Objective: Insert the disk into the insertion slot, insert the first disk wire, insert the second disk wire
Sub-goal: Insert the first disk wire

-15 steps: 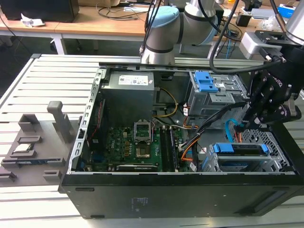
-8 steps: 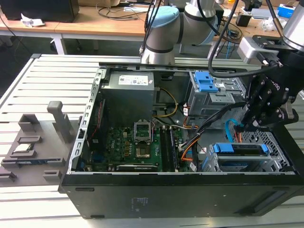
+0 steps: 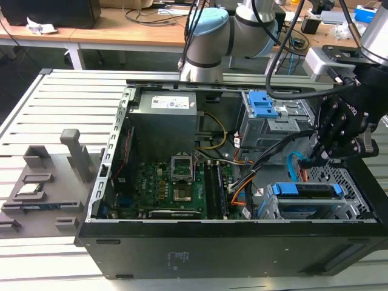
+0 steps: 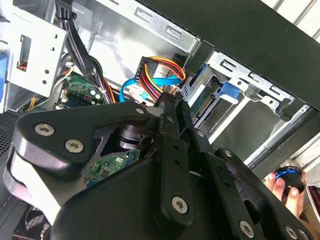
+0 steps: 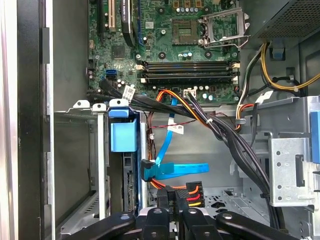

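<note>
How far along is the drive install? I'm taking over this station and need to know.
Done: the disk sits inside the insertion slot. In hand: the gripper is at the plug of the first disk wire, close to the disk's end; I cannot tell if it is seated. Left: the second disk wire, whose blue connector lies by the disk, seating unclear.

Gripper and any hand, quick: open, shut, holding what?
Gripper: shut, fingertips at the orange-red wire bundle's plug; whether it grips it cannot be told.
Person's hand: holding a small black object.
</note>
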Action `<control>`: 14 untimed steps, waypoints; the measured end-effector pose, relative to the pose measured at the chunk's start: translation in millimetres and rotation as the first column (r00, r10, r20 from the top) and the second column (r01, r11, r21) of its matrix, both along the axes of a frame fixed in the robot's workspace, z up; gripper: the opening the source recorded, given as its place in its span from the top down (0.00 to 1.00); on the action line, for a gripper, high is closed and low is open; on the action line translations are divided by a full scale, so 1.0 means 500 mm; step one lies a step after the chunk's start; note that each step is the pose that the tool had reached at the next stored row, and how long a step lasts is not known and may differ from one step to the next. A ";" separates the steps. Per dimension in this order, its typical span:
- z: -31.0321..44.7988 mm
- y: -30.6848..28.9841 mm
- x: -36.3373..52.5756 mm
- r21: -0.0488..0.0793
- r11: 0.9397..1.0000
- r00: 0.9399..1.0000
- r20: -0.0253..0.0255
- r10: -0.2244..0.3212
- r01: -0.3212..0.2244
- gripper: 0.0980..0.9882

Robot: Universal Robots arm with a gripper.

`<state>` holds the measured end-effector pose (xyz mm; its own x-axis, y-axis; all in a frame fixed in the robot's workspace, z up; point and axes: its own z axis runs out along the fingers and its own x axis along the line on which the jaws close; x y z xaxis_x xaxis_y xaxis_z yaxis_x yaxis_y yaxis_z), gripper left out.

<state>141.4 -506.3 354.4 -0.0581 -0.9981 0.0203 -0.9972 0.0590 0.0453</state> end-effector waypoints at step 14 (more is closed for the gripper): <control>0.000 -0.025 0.000 0.000 1.000 1.000 0.000 0.000 0.000 0.92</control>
<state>141.4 -518.6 354.3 -0.0581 -0.9981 0.0204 -0.9972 0.0589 0.0452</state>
